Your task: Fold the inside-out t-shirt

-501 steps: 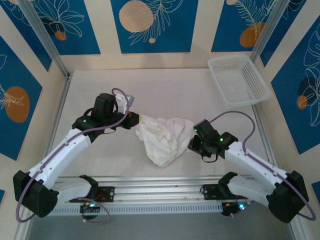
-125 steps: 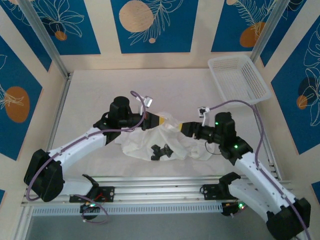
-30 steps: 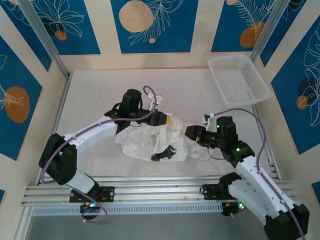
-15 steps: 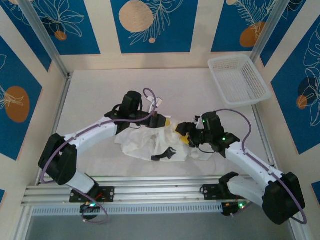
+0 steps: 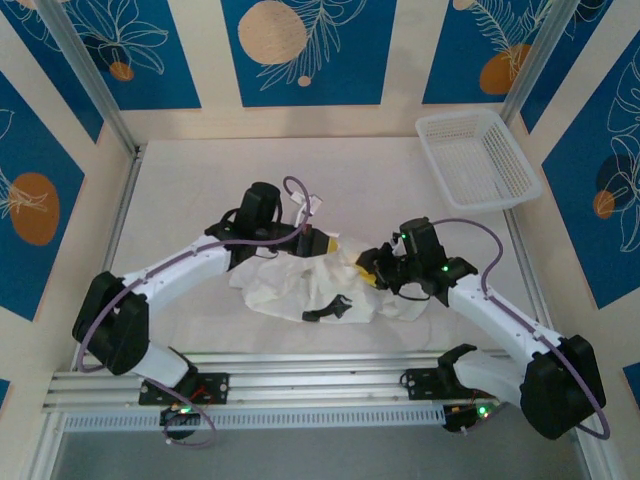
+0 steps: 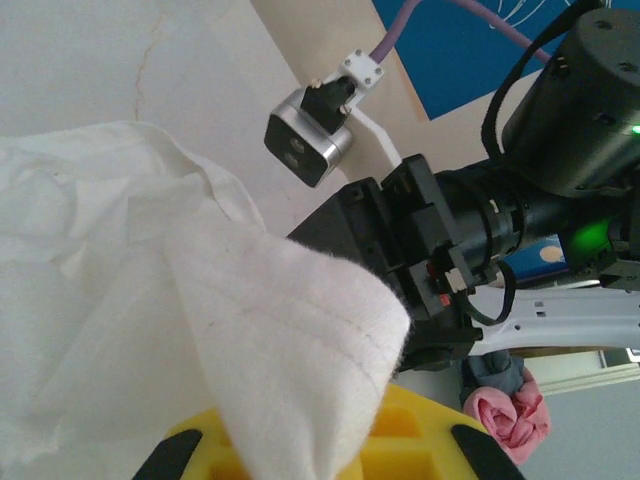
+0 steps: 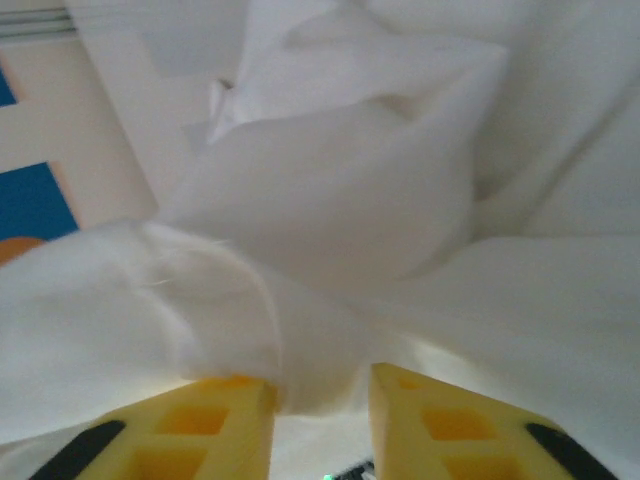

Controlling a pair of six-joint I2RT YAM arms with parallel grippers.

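Observation:
The inside-out t-shirt (image 5: 300, 285) lies crumpled, white and thin, in the middle of the table. My left gripper (image 5: 325, 243) is at its far edge and is shut on a fold; in the left wrist view that white, stitched fold (image 6: 290, 330) comes out from between the yellow fingers (image 6: 430, 450). My right gripper (image 5: 368, 268) is close to the right of the left one, over the shirt's upper right part. In the right wrist view a bunched fold (image 7: 310, 360) sits between its two parted yellow fingers (image 7: 440, 420), with more cloth beyond.
A white plastic mesh basket (image 5: 478, 160) stands at the back right corner. Metal rails (image 5: 300, 385) run along the near edge between the arm bases. The right arm's wrist and small camera (image 6: 310, 140) are very near my left gripper. A pink bundle (image 6: 505, 415) lies beyond them.
The right gripper has moved left to the shirt next to the left gripper, and its jaws are still partly open around a fold. The left arm has moved to the right and keeps its grip.

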